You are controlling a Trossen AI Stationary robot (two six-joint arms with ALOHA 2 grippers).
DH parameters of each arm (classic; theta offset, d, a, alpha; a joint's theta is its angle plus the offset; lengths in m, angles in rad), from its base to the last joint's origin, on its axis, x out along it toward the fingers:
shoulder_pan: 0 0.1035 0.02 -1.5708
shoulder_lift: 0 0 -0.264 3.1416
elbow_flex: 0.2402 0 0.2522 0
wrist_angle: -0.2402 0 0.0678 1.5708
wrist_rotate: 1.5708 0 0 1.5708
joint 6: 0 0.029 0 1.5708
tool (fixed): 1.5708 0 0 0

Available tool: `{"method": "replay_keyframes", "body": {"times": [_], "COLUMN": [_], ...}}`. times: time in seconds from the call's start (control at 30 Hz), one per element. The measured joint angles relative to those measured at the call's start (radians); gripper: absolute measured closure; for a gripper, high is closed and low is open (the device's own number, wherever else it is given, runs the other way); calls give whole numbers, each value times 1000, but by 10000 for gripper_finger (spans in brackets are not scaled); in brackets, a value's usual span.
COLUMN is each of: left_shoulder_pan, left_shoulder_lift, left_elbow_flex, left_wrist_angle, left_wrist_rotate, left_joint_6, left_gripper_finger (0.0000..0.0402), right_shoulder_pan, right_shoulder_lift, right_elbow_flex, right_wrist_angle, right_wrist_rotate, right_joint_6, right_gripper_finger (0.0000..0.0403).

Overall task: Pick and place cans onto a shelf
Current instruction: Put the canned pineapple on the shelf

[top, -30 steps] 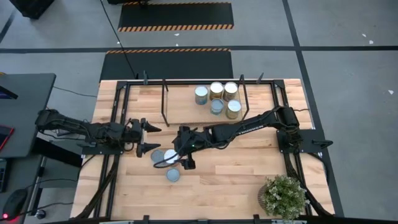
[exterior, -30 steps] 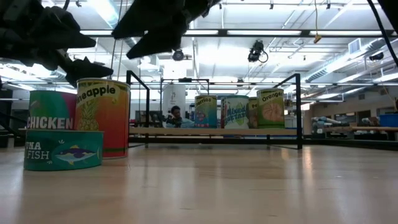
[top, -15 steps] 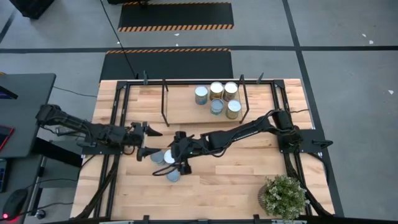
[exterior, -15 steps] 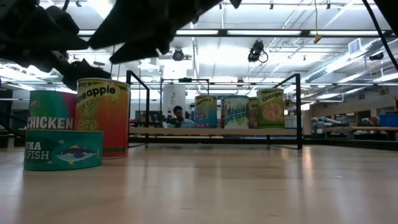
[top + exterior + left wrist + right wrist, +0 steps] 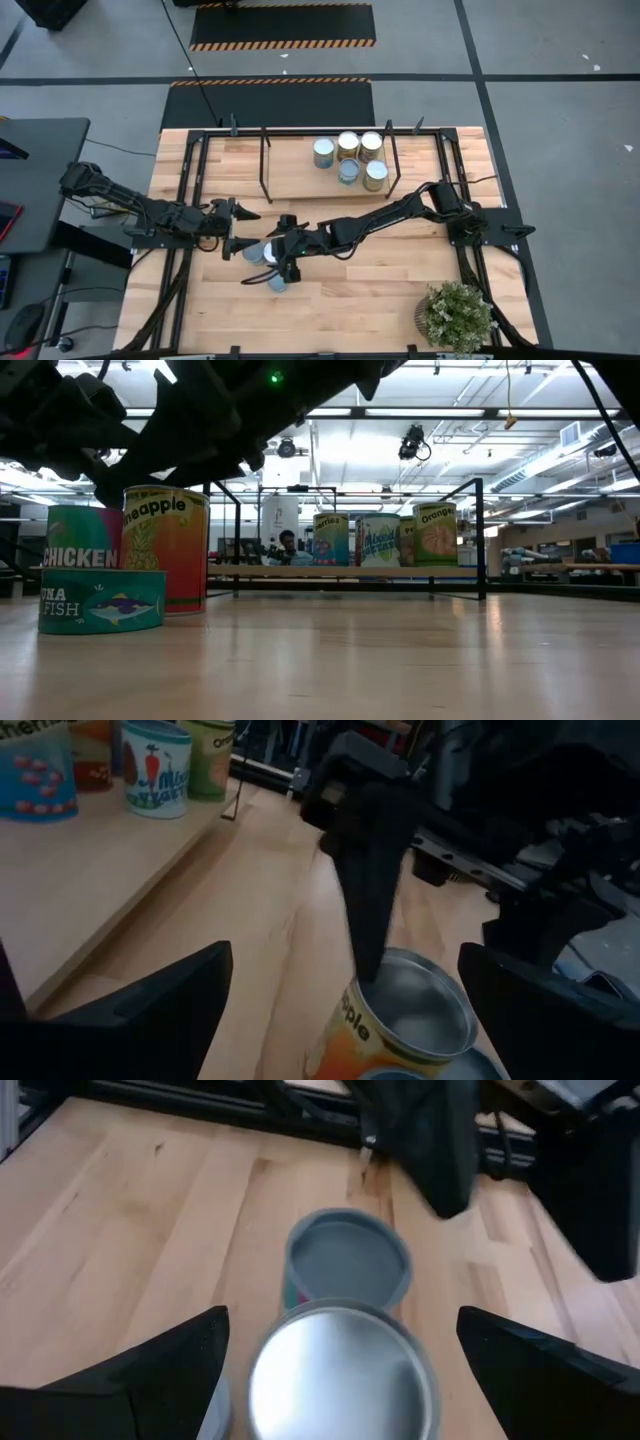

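Three cans stand together at the table's middle left: a tall pineapple can (image 5: pixel 165 550), a chicken can (image 5: pixel 78 540) behind it and a flat tuna can (image 5: pixel 100 600) in front. Five more cans (image 5: pixel 350 157) stand on the light-wood shelf (image 5: pixel 295 180) with black posts. My right gripper (image 5: pixel 345 1380) is open just above the pineapple can (image 5: pixel 340 1365), one finger on each side of its silver lid; whether they touch it I cannot tell. My left gripper (image 5: pixel 236 230) is open, just left of the three cans.
A potted plant (image 5: pixel 457 315) stands at the table's near right corner. The shelf's black posts (image 5: pixel 480 535) rise at the far side. Black frame rails (image 5: pixel 185 190) run along the table's left and right. Bare wood lies near the front edge (image 5: pixel 370 300).
My right gripper has moved toward the table's left and near edge and down, from beside the three cans to over the pineapple can, staying open. The cans have not moved.
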Motion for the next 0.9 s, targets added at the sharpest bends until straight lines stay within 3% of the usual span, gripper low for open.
{"method": "replay_keyframes", "body": {"times": [0.53,0.9], "left_shoulder_pan": [0,1], "left_shoulder_lift": [98,98], "left_elbow_flex": [0,0], "left_wrist_angle": [3,11], "left_wrist_rotate": [-70,-97], "left_joint_6": [-154,-161], "left_gripper_finger": [8,8], "right_shoulder_pan": [-15,-14], "right_shoulder_lift": [0,0], "right_elbow_flex": [0,0], "right_wrist_angle": [-65,-80], "right_wrist_rotate": [-27,-29], "right_joint_6": [90,145], "right_gripper_finger": [3,3]}}
